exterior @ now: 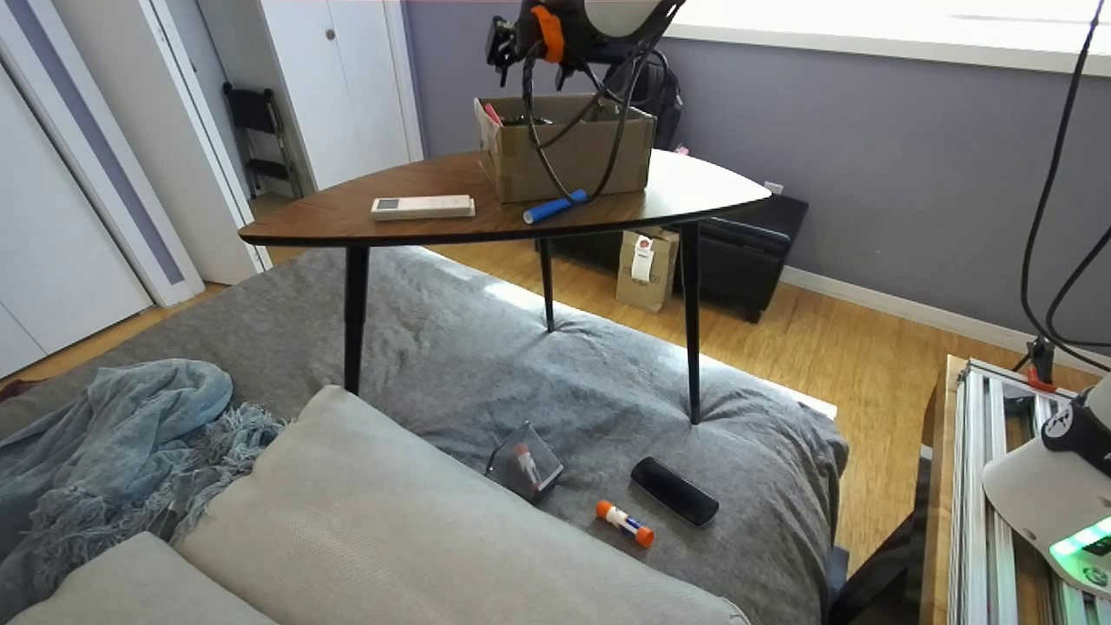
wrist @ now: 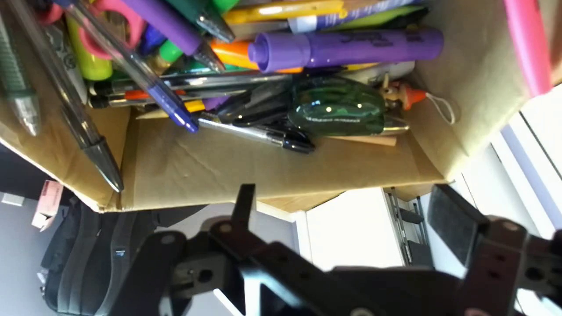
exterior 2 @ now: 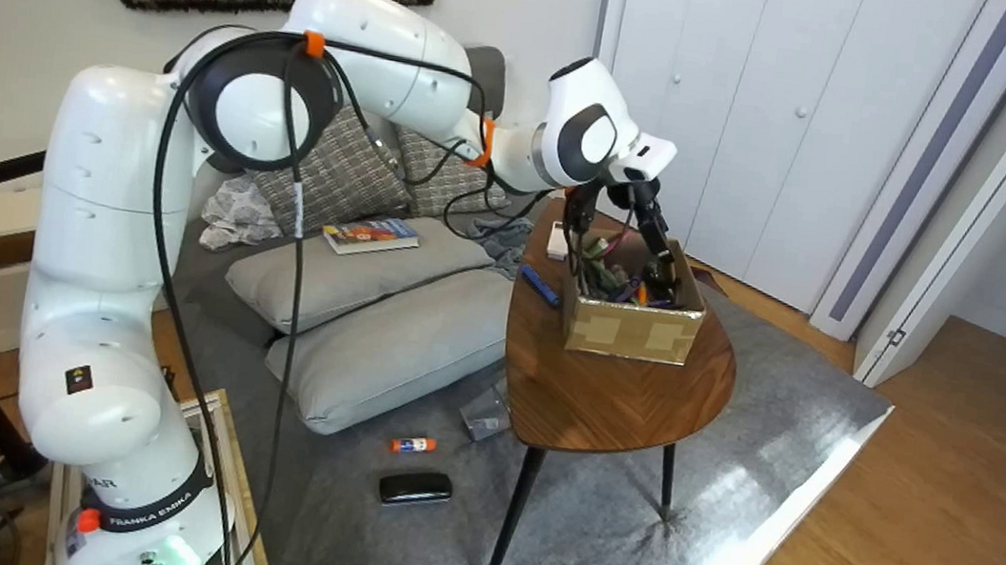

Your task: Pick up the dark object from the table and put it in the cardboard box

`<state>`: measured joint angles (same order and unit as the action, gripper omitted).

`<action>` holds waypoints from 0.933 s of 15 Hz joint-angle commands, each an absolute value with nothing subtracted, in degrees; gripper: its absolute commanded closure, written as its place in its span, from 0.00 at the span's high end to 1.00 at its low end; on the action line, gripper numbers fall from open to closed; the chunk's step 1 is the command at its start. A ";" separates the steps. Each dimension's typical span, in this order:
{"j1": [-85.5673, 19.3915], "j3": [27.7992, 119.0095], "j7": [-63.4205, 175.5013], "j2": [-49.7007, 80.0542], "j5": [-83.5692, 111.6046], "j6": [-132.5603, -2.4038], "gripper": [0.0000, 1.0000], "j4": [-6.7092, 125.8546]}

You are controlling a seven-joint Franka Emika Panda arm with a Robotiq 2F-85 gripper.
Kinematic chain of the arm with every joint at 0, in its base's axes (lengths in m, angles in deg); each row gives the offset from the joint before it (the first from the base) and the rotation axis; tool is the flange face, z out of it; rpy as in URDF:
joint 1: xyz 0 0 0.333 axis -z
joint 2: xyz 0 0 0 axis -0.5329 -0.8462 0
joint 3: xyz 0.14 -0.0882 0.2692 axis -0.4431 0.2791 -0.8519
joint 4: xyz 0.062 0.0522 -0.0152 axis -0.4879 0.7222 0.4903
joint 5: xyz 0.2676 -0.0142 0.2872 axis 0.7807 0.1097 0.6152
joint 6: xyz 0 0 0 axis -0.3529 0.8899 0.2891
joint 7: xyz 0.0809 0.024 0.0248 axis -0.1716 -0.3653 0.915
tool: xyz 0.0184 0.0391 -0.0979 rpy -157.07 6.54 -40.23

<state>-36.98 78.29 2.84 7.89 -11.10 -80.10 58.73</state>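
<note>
Sunlight enters a room with a grey-violet wall (exterior: 868,165) and a grey padded fabric surface (exterior: 417,321), on which stands one dark brown, rounded-triangular wooden table (exterior: 312,208) with three thin black legs (exterior: 356,321). One plain brown, rectangular cardboard box (exterior: 581,161) sits upright on it, its long axis left to right in an exterior view. In the box, one dark green, translucent oval object (wrist: 340,107) lies lengthwise left to right in the wrist view; whether the task means this one, I cannot tell. Around it are one thick purple marker (wrist: 347,48), one small figure (wrist: 397,93) in a red-orange cap and pens (wrist: 171,105) too jumbled to count. Above the box, my black gripper (wrist: 344,197) has its two fingers (wrist: 454,226) spread wide. One blue cylinder (exterior: 551,209) lies just beside the box, one flat white rectangular device (exterior: 423,207) near it. Below, on the fabric, lie one black oblong case (exterior: 674,491), one orange-ended glue stick (exterior: 625,523) and one clear plastic container (exterior 2: 485,412).
</note>
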 commanded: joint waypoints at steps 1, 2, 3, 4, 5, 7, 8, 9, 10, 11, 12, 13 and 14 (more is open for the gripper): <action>-37.67 77.78 8.30 12.95 -8.20 -77.81 1.00 61.64; -37.24 76.64 11.40 14.52 -6.84 -77.84 1.00 62.80; -37.19 75.77 14.17 16.29 -6.03 -77.72 1.00 64.12; -37.10 74.94 17.02 17.78 -4.93 -77.90 1.00 65.25; -36.99 73.78 20.05 19.53 -3.11 -77.62 1.00 66.49; -37.20 72.16 23.94 22.39 0.37 -75.49 1.00 68.00; -36.99 70.94 26.80 23.84 3.09 -74.12 1.00 68.85; -36.75 69.90 29.66 24.84 6.16 -71.94 1.00 69.18; -36.52 68.98 32.56 25.89 9.69 -69.59 1.00 69.94; -36.35 68.33 35.33 26.94 13.09 -67.01 1.00 70.58; -36.18 67.97 37.93 28.05 16.08 -64.64 1.00 71.57; -36.18 68.04 38.79 28.94 17.09 -62.57 1.00 72.31; -36.08 68.16 39.75 29.67 17.67 -61.40 1.00 72.87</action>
<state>-37.09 68.77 35.08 25.55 13.29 -65.13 68.77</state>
